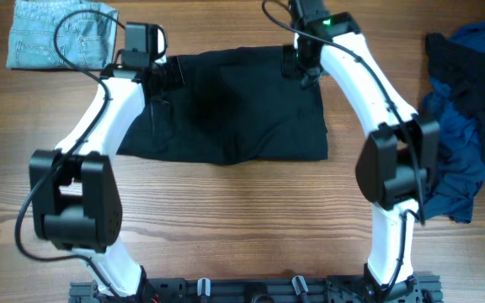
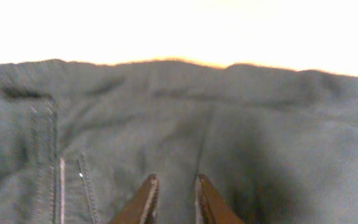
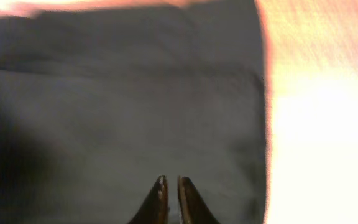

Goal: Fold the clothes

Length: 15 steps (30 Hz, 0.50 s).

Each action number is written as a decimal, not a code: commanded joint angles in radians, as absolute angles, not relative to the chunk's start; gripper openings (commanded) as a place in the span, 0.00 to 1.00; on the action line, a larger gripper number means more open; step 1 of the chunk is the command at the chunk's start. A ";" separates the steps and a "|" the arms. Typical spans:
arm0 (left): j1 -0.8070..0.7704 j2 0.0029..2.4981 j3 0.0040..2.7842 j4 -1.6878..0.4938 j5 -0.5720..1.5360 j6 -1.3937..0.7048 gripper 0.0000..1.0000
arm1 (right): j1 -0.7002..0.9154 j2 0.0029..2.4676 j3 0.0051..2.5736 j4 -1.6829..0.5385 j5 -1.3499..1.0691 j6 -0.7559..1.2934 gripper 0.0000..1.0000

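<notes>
The clothes [image 1: 226,105], black shorts, lie folded flat in the middle of the table. My left gripper [image 1: 168,77] is over their far left edge. In the left wrist view it [image 2: 174,180] stands a little open well above the dark cloth [image 2: 229,124], with seams and stitching to its left and nothing held. My right gripper [image 1: 297,63] is over the far right corner. In the right wrist view its fingers [image 3: 172,180] are together but for a thin slit, high over the cloth [image 3: 117,106], close to the cloth's right edge.
A light-blue denim garment [image 1: 61,34] lies at the far left corner. A heap of royal-blue and navy garments [image 1: 466,109] sits at the right edge. Bare wooden table [image 1: 242,219] lies in front of the shorts.
</notes>
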State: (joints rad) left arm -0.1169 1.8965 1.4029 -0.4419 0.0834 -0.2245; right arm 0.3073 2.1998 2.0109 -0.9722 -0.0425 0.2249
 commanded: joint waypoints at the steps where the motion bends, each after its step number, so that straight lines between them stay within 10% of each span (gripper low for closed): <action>1: -0.120 1.884 1.420 -0.458 0.123 -0.218 0.21 | 0.311 2.175 2.007 -0.874 -0.417 0.115 0.09; 5: -0.134 1.938 1.420 -0.461 0.198 -0.286 0.04 | 0.317 2.215 2.005 -0.813 -0.545 0.109 0.04; 15: -0.146 2.075 1.420 -0.460 0.010 -0.300 0.04 | 0.310 2.356 2.005 -0.793 -0.465 0.081 0.04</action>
State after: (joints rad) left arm -0.1543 2.0312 1.4166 -0.4603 0.1360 -0.2832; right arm 0.3199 2.3001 2.0113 -0.7982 -0.4946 0.1059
